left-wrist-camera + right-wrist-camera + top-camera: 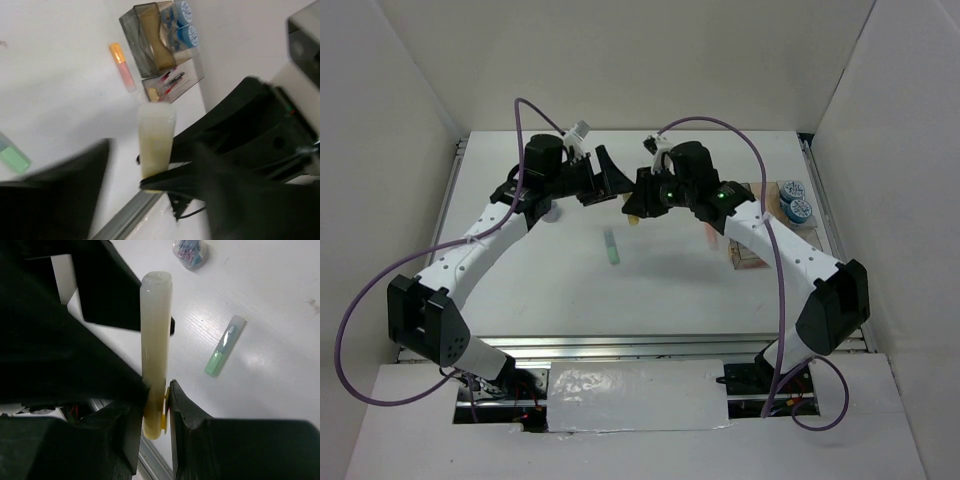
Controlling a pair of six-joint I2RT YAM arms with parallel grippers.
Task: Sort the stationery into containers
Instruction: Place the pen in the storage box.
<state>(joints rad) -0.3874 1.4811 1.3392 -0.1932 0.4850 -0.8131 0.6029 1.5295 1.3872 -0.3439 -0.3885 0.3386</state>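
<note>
A pale yellow highlighter is held clear of the white worktop by the right tool, whose fingers are closed on its lower end. The capped end is pointed away from the right wrist camera. The left tool is seen just beside it, fingers spread wide with nothing between them. In the left wrist view the highlighter is framed in that gap.

A green highlighter is laid flat on the worktop near the middle, well apart from both tools. A small mark can be made out on its clear cap, but it is too small to be read. A blue-and-pink-patterned tape roll is seen further off, partly under the left arm in the top view.

At the right side the brownish clear container is placed, partly covered by the right arm in the top view. Two blue tape rolls are lodged in its far compartment and red pens in its near one. The print on the rolls is too blurred to be read. An orange highlighter is laid on the worktop just beside the container.
</note>
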